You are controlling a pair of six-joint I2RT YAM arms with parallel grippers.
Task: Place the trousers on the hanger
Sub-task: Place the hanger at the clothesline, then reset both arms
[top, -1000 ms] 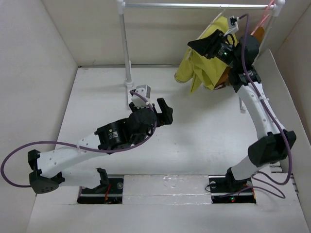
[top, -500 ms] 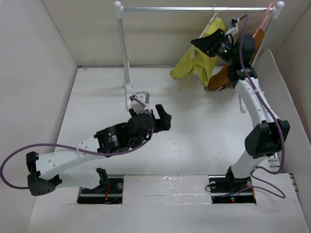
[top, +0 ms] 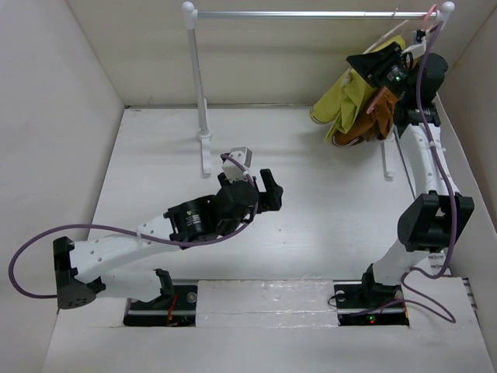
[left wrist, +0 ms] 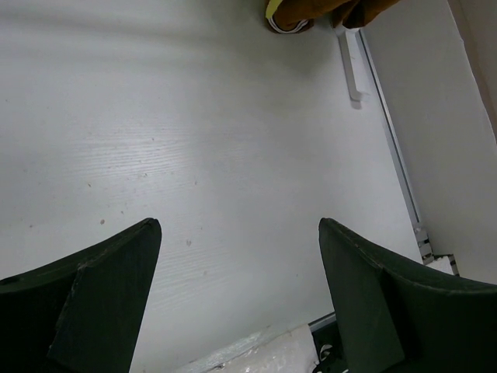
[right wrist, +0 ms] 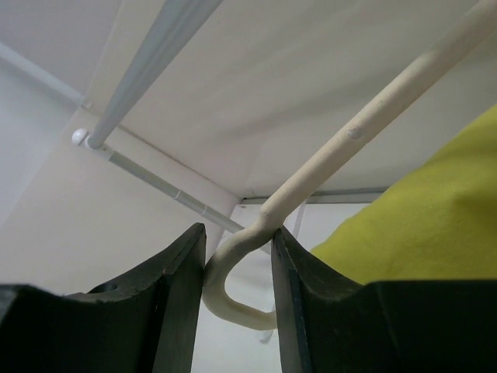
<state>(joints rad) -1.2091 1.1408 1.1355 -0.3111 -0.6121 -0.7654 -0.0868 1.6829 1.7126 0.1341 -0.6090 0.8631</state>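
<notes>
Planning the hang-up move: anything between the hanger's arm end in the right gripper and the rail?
Nothing visible. In the right wrist view the right gripper is shut on the curved arm end of the hanger, with only open air between it and the rail.

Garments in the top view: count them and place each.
2. The yellow-green trousers hang at the right end of the rail; the rust-brown garment shows at their lower right edge. Others may be hidden behind.

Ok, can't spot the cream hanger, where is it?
The hanger is far right in the top view, near the metal rail, its curved arm end pinched by the right gripper, trousers hanging below.
</notes>
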